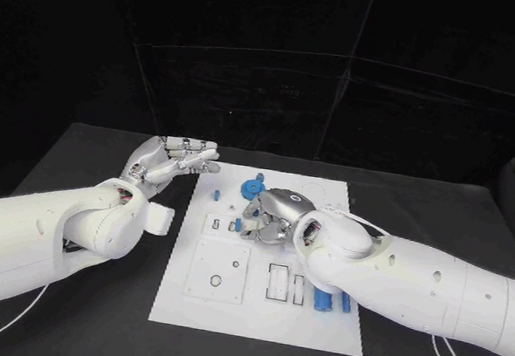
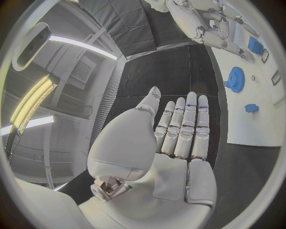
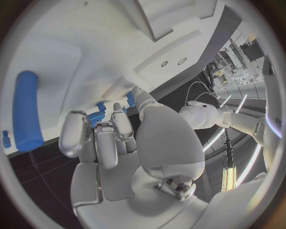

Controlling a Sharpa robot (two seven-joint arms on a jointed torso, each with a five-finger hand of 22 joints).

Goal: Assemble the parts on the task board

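We are in a robotics lab or test cell. Our black table [image 1: 109,147] stands inside black curtains [image 1: 348,66], with a white task board [image 1: 259,319] laid on it. Beyond the curtains we see a high ceiling with long strip lights [image 2: 26,107] and a vent [image 2: 80,71].

A black table [image 1: 109,147] stood in front of a dark wall made of big black panels [image 1: 352,31]. Long bright lights [image 2: 30,102] glowed on the ceiling.

Right robot hand [image 1: 276,213] over task board [image 1: 254,314] centre, near blue gear [image 1: 254,186].
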